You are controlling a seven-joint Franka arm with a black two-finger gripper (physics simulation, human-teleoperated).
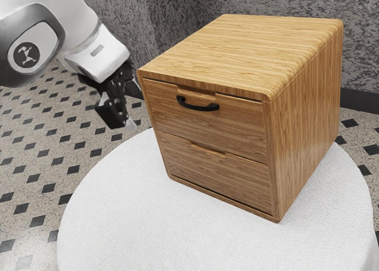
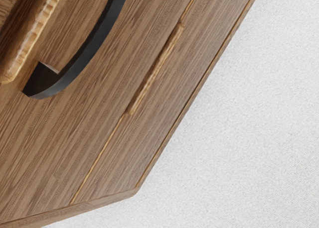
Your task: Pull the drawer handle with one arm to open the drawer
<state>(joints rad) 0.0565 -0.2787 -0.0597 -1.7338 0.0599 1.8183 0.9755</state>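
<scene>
A bamboo cabinet (image 1: pixel 296 99) with two drawers stands on a round white table (image 1: pixel 148 223). The upper drawer (image 1: pixel 231 126) carries a curved black handle (image 1: pixel 197 106), and its front sits flush with the cabinet face. My black gripper (image 1: pixel 115 111) hangs open to the exterior view's left of the cabinet, a short way from the handle and at about its height, touching nothing. In the wrist view the black handle (image 2: pixel 82 51) curves across the upper drawer front (image 2: pixel 45 153), just ahead of my hand.
The lower drawer (image 1: pixel 219 173) has a thin wooden ridge (image 1: pixel 207 149) as its grip; the ridge (image 2: pixel 154 68) lies below the black handle. White tabletop (image 2: pixel 259 138) spreads in front of the cabinet. A tiled floor (image 1: pixel 35 158) and a grey wall (image 1: pixel 177 10) lie behind.
</scene>
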